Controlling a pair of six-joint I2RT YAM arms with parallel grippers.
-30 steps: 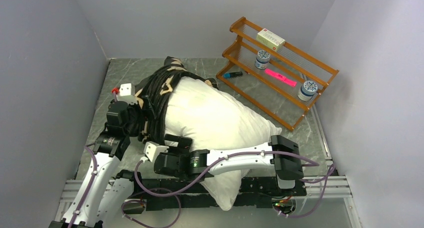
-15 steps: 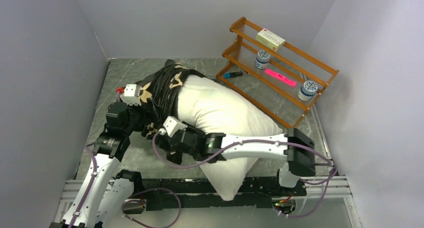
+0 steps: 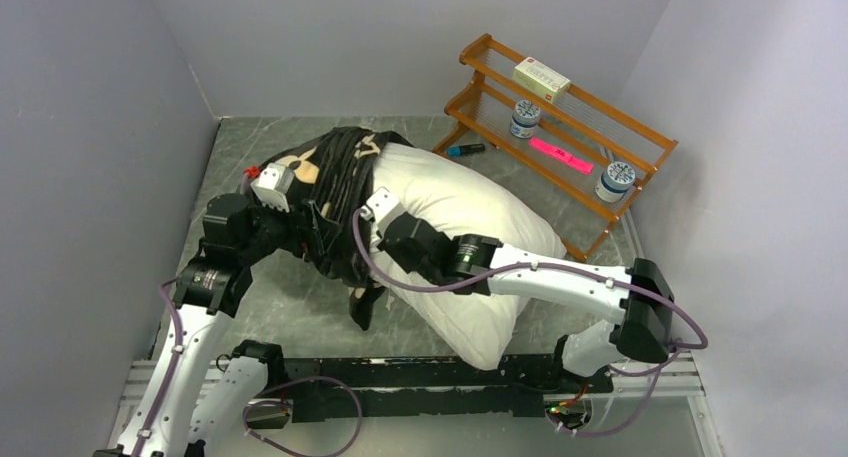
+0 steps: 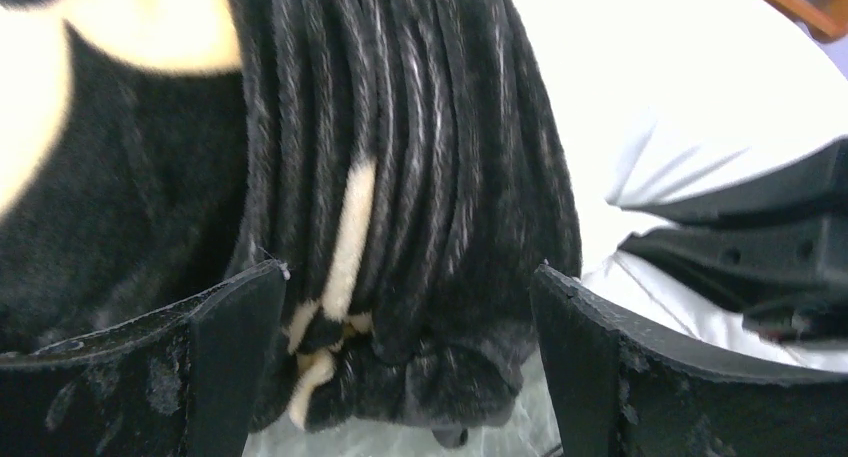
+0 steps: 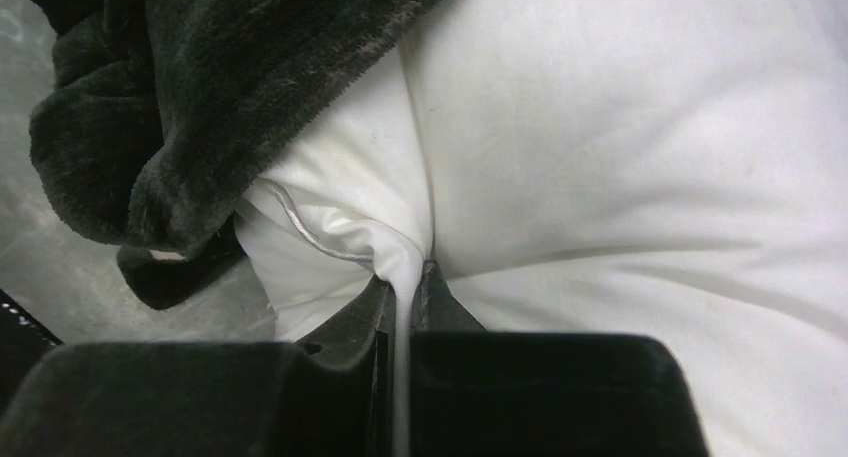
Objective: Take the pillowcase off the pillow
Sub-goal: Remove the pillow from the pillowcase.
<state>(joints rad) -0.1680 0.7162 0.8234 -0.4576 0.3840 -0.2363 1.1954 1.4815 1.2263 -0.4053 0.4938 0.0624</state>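
Observation:
The white pillow (image 3: 480, 212) lies slantwise across the table, its far-left end still inside the black flowered pillowcase (image 3: 335, 167), which is bunched into ridges. My left gripper (image 3: 305, 239) stands open at the bunched edge. In the left wrist view the ridged pillowcase (image 4: 400, 197) hangs between the wide-apart fingers (image 4: 235, 362) of that gripper (image 4: 410, 322). My right gripper (image 5: 405, 289) is shut on a thin fold of the pillow (image 5: 620, 177), right beside the pillowcase's hem (image 5: 190, 117). From above, this gripper (image 3: 368, 245) is in view against the white pillow.
A wooden two-tier rack (image 3: 600, 127) at the back right holds a box, two jars and a pink marker. A blue marker (image 3: 465, 149) lies on the marble table (image 3: 250, 142) beside it. Grey walls close in on the left, back and right.
My right arm swung from the near edge up to the pillowcase's hem and its gripper shut on the pillow. The pillow shifted away from the front edge. My left gripper moved slightly up and to the right, still open.

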